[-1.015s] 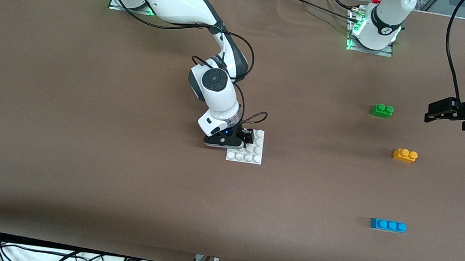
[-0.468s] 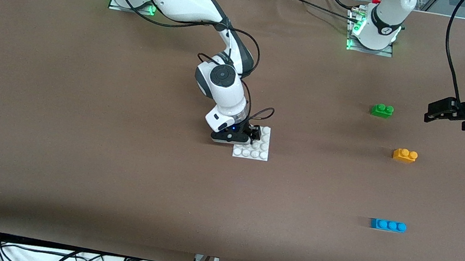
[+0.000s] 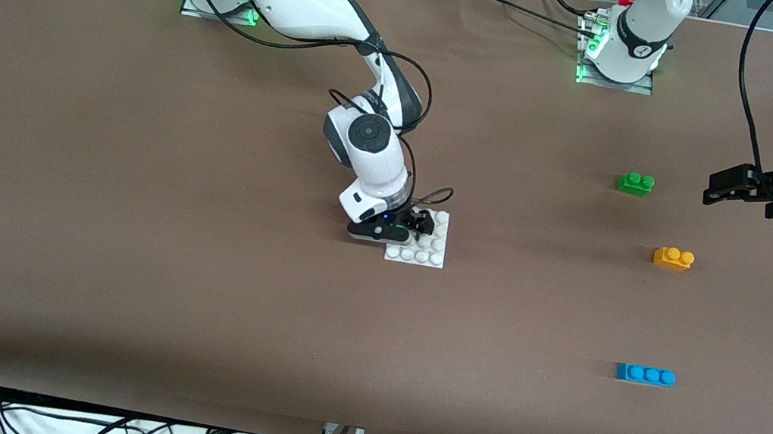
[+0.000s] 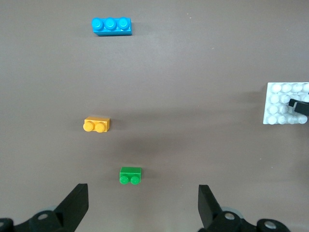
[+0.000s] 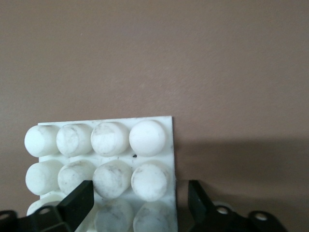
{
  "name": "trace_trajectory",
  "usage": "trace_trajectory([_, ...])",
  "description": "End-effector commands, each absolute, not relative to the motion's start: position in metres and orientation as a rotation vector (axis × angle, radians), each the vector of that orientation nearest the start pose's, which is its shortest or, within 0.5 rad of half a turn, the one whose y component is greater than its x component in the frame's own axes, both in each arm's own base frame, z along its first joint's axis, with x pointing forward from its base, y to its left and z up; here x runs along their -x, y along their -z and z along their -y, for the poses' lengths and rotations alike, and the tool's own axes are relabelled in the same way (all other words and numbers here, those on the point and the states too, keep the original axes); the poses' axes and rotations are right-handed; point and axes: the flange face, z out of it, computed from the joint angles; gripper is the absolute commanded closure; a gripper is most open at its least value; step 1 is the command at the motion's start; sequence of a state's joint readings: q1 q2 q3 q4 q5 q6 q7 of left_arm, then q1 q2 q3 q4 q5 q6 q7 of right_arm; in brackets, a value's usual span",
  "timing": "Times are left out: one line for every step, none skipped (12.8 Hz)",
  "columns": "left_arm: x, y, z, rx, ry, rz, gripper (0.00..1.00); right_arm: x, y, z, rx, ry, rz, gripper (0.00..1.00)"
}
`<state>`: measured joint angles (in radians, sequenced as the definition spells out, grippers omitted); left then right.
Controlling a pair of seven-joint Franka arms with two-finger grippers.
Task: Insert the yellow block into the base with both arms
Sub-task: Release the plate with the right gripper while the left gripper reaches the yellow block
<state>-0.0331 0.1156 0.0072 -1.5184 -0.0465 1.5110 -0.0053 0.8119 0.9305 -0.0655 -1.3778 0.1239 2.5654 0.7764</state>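
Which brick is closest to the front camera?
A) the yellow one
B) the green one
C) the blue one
C: the blue brick lies lowest in the front view, below the yellow block and the green brick.

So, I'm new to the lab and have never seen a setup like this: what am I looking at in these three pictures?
Two white robot arms stand at a brown table. The wide picture comes from a high camera facing them; the other two come from cameras on the arms' wrists.

The right gripper is down at the base, a white studded plate; its wrist view shows its fingers open astride some of the plate's studs.

The left gripper hangs open and empty over the left arm's end of the table. Its wrist view looks down on three loose bricks: the green brick, the yellow block and the blue brick. Nothing is held yet.
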Motion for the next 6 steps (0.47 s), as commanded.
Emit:
trace_trajectory([-0.582,-0.582,0.024,3.197,-0.205,-0.067,0.00,-0.566,-0.218,-0.502,2.960,0.184,-0.189,0.11])
trace_trajectory([-0.582,-0.582,0.024,3.197,-0.202,-0.067,0.00,-0.571,-0.234,-0.498,2.963,0.170,-0.199,0.10])
trace_trajectory([-0.582,-0.582,0.024,3.197,-0.205,-0.067,0.00,-0.574,-0.247,-0.498,2.969,0.153,-0.202,0.10])
trace_trajectory([-0.582,-0.582,0.025,3.197,-0.205,-0.070,0.00,-0.577,-0.262,-0.496,2.981,0.136,-0.207,0.07])
trace_trajectory([-0.582,-0.582,0.025,3.197,-0.205,-0.070,0.00,-0.583,-0.279,-0.490,2.993,0.120,-0.201,0.04])
trace_trajectory([-0.582,-0.582,0.024,3.197,-0.202,-0.067,0.00,-0.599,-0.301,-0.470,2.996,0.112,-0.194,0.02])
